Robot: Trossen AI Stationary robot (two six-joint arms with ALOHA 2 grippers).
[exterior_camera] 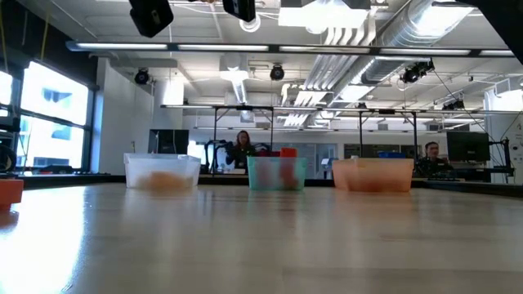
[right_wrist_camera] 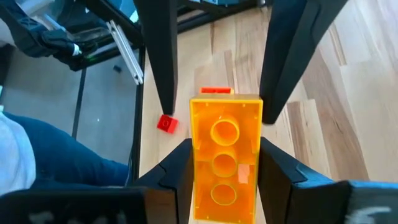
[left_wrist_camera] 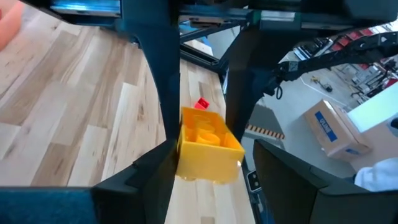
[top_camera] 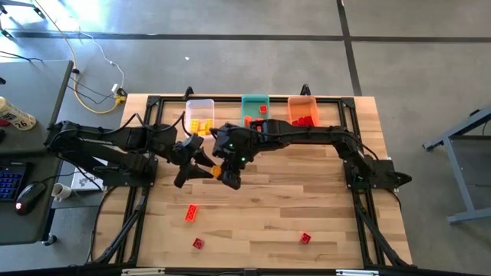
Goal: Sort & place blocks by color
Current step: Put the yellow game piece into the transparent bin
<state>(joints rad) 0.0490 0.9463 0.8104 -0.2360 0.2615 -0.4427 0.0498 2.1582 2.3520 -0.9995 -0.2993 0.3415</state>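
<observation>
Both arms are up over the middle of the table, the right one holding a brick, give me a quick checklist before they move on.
1. Left gripper shut on a brick: not ok, it is part open.
2. Right gripper shut on the yellow studded plastic brick: ok.
3. Room between the two grippers, which sit very close in the high view: cannot tell.
4. Clear rectangular bin, already holding yellow bricks, open for the yellow one: ok.
5. Orange rectangular bin free for a drop: ok.
6. Table sorted: not ok, the loose red brick and others remain.
</observation>
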